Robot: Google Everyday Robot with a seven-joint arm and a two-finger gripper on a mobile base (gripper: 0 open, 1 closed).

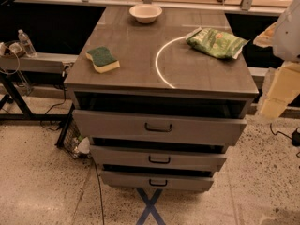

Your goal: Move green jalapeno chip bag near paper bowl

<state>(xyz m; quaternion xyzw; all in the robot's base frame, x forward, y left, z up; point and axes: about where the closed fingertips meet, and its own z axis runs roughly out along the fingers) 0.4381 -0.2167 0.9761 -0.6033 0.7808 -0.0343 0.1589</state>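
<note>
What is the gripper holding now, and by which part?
Nothing, as far as shows: the gripper hangs at the right edge, beside the cabinet, apart from the green jalapeno chip bag, which lies on the top.

A grey cabinet (140, 50) with 3 drawers (117, 125) stands on speckled floor (37, 191) marked by blue tape (150, 209).

Gripper (281, 86) right of green jalapeno chip bag (216, 42)

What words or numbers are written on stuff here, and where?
Green jalapeno chip bag: light printing, too blurred to read.
Water bottle: any label too small to read.
Blue tape cross on the floor: looks like "X".
Paper bowl, sponge: plain.
Tool, at the right edge: no writing seen.
</note>
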